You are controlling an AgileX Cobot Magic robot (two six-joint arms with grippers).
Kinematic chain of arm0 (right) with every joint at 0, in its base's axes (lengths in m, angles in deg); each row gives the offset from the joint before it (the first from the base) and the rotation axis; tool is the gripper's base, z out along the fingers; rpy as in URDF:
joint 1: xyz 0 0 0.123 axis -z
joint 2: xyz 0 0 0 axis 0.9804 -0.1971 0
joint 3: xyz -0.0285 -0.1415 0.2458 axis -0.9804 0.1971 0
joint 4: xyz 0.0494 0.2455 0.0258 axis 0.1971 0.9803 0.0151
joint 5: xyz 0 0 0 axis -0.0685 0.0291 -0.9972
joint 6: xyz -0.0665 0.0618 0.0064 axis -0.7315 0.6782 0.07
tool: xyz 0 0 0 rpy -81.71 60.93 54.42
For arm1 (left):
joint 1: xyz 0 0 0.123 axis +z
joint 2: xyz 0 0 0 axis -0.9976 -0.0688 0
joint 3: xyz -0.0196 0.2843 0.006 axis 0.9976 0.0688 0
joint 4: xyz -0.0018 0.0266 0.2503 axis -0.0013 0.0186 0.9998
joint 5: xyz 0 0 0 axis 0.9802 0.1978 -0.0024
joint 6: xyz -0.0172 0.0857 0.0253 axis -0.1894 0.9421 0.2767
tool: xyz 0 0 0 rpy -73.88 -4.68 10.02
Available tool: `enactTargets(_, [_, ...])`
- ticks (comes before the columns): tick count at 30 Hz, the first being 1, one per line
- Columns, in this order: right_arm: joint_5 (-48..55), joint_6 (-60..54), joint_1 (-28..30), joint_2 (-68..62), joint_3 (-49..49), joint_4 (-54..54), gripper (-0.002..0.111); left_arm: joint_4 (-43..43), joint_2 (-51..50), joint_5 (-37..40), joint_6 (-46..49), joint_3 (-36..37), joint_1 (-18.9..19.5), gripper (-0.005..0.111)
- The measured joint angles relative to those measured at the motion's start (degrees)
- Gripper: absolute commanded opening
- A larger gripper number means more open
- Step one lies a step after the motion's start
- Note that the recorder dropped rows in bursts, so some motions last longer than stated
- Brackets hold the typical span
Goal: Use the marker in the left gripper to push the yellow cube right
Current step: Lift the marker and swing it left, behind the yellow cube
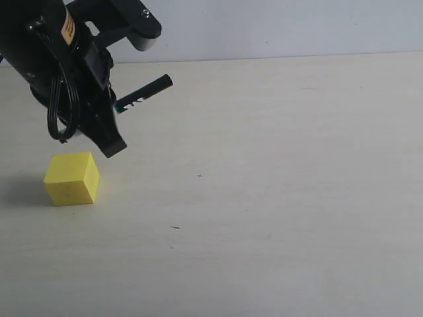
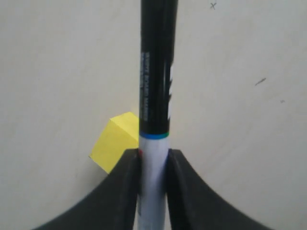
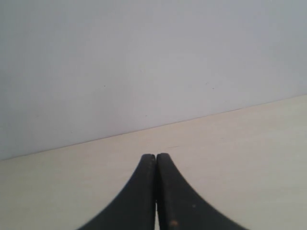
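The yellow cube rests on the pale table at the left of the exterior view. Just above and behind it hangs my left gripper, shut on the marker, whose black end sticks out to the upper right, off the table. In the left wrist view the marker runs straight out from between the black fingers, and the cube shows partly behind one finger, beside the marker's white barrel. My right gripper is shut on nothing, facing the wall; it is out of the exterior view.
The pale wooden table stretches to the right of the cube with only tiny dark specks. A light grey wall stands behind the table's far edge.
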Motion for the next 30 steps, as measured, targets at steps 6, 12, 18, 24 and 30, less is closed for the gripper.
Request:
enactTargets(6, [0.0, 0.0, 0.0, 0.0, 0.0, 0.0, 0.0, 1.88, 0.0, -8.84, 0.05, 0.08, 0.0, 0.0])
enactTargets(12, [0.0, 0.0, 0.0, 0.0, 0.0, 0.0, 0.0, 2.15, 0.0, -12.87, 2.04, 0.08, 0.0, 0.0])
enactTargets(18, [0.0, 0.0, 0.0, 0.0, 0.0, 0.0, 0.0, 1.45, 0.0, -12.32, 2.8, 0.08, 0.0, 0.0])
enactTargets(24, [0.0, 0.0, 0.0, 0.0, 0.0, 0.0, 0.0, 1.25, 0.0, -8.83, 5.11, 0.08, 0.0, 0.0])
enactTargets(30, [0.0, 0.0, 0.0, 0.0, 0.0, 0.0, 0.0, 0.7, 0.0, -4.91, 10.22, -0.17, 4.13, 0.0])
